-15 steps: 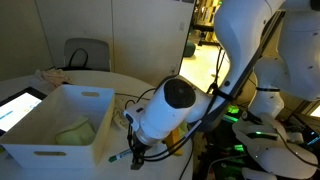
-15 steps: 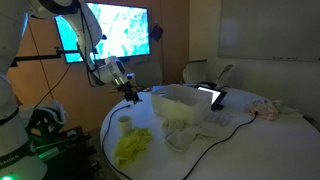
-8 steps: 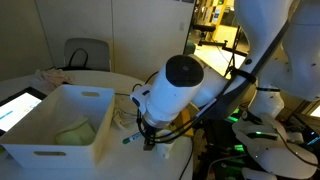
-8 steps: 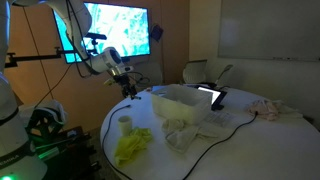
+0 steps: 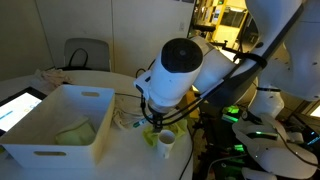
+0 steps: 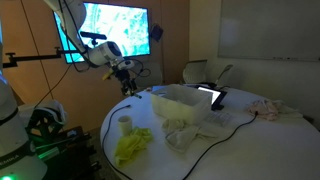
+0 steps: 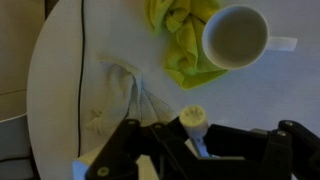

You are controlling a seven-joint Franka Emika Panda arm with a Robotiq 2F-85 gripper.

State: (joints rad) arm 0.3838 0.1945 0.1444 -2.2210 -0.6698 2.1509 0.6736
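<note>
1. End effector (image 7: 190, 142) is clenched on a slim, green-capped marker (image 7: 191, 117). The cap pokes out past the fingertips, and the pinch grip suits the narrow barrel.
2. The marker hangs clear of the round worktop (image 7: 60, 60), off to the side of a crumpled white cloth (image 7: 120, 95).
3. Beyond lies a yellow cloth (image 7: 180, 40), bunched against an upright white cup (image 7: 237, 38) with its mouth open.
4. Farthest is a white bin (image 5: 60, 125), right next to the white cloth.
</note>
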